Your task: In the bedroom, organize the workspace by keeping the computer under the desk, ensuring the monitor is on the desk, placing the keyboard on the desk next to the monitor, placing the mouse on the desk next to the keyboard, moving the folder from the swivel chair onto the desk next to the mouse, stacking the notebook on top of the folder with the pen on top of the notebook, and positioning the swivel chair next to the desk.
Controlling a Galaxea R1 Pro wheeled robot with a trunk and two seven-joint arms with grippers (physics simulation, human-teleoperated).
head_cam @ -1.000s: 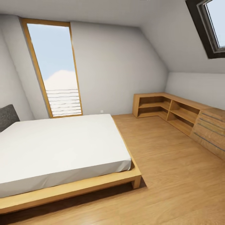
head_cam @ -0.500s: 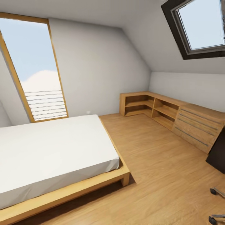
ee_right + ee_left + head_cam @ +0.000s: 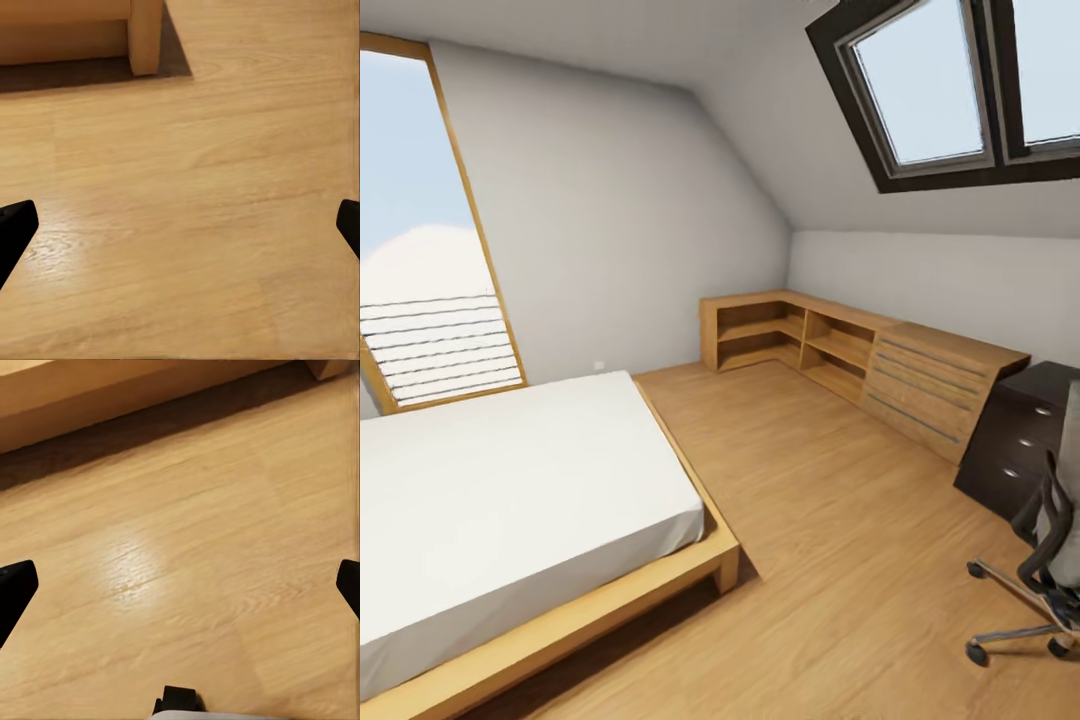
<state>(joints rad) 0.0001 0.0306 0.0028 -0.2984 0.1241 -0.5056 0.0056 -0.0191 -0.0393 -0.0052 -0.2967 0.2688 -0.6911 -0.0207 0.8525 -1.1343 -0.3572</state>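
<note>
- A tall window (image 3: 430, 250) is letting sky in at the head view's 9 o'clock edge; it plays no part in the task.
- A bed (image 3: 510, 500) with a white mattress on a low wooden frame is lying at 8 o'clock, its corner post reaching toward the centre.
- Wooden floor (image 3: 830, 560) is opening up from the centre to 5 o'clock, likely the path the robot is using to reach the workspace.
- Light wooden cabinets (image 3: 840, 350) are hugging the far wall at 2 o'clock, under a skylight (image 3: 930, 90) at 1 o'clock.
- The desk, judged from its black drawer unit (image 3: 1020, 440), is sitting at 3 o'clock, just beside the cabinets' end.
- The swivel chair (image 3: 1045, 560) is standing at 4 o'clock, cut by the frame edge, near the drawer unit; its seat is hidden, so no folder can be confirmed.
- The left pincer (image 3: 180, 589) is hanging wide and empty over bare floor near the bed frame.
- The right pincer (image 3: 180, 229) is equally wide, holding nothing, presumably kept ready for travel.
</note>
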